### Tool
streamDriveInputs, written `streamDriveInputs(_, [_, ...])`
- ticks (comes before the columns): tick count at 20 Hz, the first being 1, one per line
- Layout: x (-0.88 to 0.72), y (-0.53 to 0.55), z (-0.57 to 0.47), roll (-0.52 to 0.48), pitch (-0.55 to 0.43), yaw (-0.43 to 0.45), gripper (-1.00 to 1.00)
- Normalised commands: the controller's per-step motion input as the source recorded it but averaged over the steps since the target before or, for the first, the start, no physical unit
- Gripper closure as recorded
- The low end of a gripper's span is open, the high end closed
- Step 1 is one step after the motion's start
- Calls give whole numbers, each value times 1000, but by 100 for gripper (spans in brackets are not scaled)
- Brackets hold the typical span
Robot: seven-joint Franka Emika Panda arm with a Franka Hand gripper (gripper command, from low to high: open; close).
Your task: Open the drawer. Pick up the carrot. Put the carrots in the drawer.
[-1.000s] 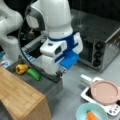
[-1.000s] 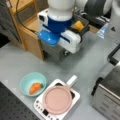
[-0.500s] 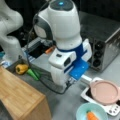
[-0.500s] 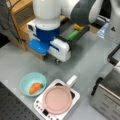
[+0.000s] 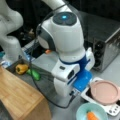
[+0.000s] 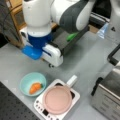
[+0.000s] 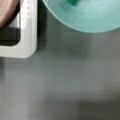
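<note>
The gripper hangs over bare grey tabletop; whether its jaws are open or closed cannot be told. Just ahead of the jaws sits a teal bowl holding the carrot, untouched, also seen in a front view. Beside the bowl, a pink pan rests on a white hotplate. The drawer stands open behind the arm, a green cucumber inside.

You have one carrot in one teal bowl, one pink pan on one white hotplate, one yellow pepper, one cucumber, one toaster oven and one drawer.
</note>
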Motion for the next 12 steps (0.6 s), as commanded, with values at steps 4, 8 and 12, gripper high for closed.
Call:
streamDriveInputs(4, [292,-120,-6,123,105,0,-100])
streamDriveInputs(8, [312,-114,-35,123,73,-1,-100])
streamDriveInputs(12, [323,-116,-63,128,49,-5,-100])
